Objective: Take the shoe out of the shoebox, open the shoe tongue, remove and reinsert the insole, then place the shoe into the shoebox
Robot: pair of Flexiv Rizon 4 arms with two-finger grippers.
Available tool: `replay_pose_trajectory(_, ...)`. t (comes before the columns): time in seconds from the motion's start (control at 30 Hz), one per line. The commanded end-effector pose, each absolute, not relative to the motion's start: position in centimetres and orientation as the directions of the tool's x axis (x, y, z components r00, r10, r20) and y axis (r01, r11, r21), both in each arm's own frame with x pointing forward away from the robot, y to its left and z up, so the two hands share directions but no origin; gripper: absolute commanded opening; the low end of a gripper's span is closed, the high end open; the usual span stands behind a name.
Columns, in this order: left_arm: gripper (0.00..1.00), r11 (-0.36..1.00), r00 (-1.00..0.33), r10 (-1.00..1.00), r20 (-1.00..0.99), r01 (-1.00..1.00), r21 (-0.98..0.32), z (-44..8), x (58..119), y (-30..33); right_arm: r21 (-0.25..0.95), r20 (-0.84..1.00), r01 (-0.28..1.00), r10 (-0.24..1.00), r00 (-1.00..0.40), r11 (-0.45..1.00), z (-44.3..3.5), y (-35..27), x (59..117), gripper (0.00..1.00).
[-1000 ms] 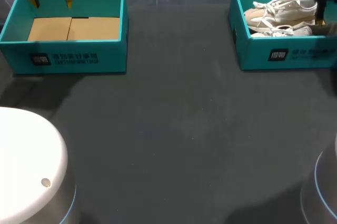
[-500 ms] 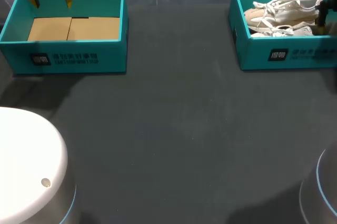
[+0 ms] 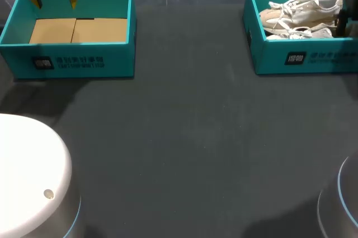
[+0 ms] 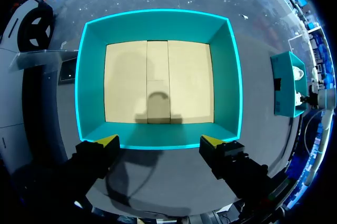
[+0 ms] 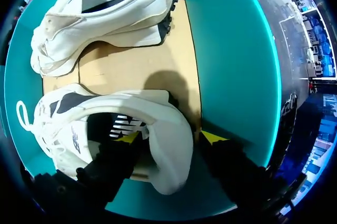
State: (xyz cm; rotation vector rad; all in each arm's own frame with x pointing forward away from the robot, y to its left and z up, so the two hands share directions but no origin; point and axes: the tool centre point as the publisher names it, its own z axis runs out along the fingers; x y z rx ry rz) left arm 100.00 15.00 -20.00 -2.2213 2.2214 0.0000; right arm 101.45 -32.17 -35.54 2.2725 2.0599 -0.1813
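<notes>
Your shoebox sits at about two o'clock on the dark table; it is an open teal tray with a pair of pale shoes inside, their toes toward its nine o'clock end. Your right gripper is down at the box's three o'clock end, partly cut off at the edge of the head view.

From the right wrist you see that gripper astride the heel of the nearer shoe. One finger is inside the shoe's opening; the other stands outside the heel, between it and the shoebox wall. The jaws are spread, and a thin strip of the box's floor shows between the heel and the outer finger, so nothing is clamped. That shoe stands on its sole on the brown floor of the box; the second shoe lies ahead of the gripper, along the far wall.

Your left gripper hangs over the six o'clock wall of the second box, which sits at about ten o'clock on the table; its jaws are wide apart and hold nothing. From the left wrist, the gripper hovers above one wall of that box, with the tan cardboard floor ahead of the fingers.
</notes>
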Motion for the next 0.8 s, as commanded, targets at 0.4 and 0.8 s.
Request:
replay_pose_trajectory(0.4, 1.0, 0.0, 0.0, -1.0, 0.0, -1.0, 0.0, -20.0, 100.0, 15.0, -0.037, -0.147, 0.995, 0.985, 0.087, -0.093, -36.4, -32.4, 101.4, 0.0)
replay_pose_trajectory(0.8, 1.0, 0.0, 0.0, -1.0, 0.0, -1.0, 0.0, -20.0, 100.0, 15.0, -0.017, -0.177, 0.984, 0.969, 0.173, -0.179, -34.4, -33.3, 101.7, 0.0)
